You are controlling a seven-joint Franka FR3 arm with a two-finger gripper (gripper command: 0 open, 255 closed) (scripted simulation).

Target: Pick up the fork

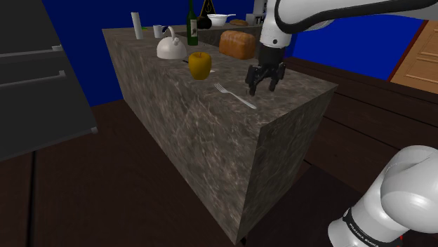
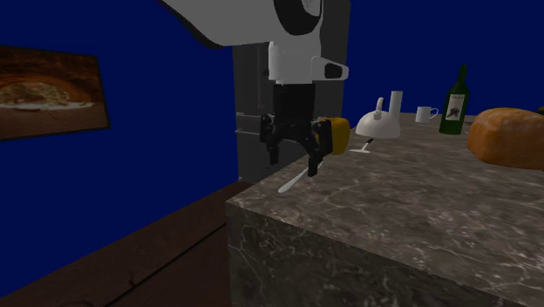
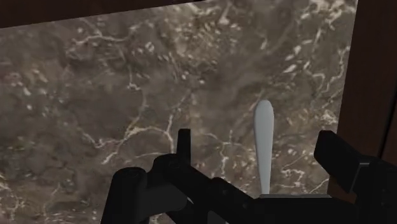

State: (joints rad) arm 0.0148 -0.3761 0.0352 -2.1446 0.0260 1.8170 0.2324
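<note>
A silver fork [image 1: 236, 97] lies flat on the dark marble counter [image 1: 210, 133], tines toward the yellow fruit and handle toward the counter's near end. My black gripper [image 1: 262, 89] hangs open a little above the counter, just right of the handle end in the shoulder view. In the wrist view the fork handle [image 3: 263, 133] runs between my two spread fingers [image 3: 184, 143], untouched by either. From the second exterior view the gripper [image 2: 293, 166] hovers over the fork handle [image 2: 289, 184] near the counter's corner.
Behind the fork stand a yellow fruit [image 1: 199, 64], a white teapot [image 1: 170, 48], a bread loaf [image 1: 237, 44], a green bottle [image 1: 191, 24], a mug [image 1: 158, 31] and a white cylinder [image 1: 136, 25]. The counter edge drops off close by. A grey fridge [image 1: 35, 77] stands at the left.
</note>
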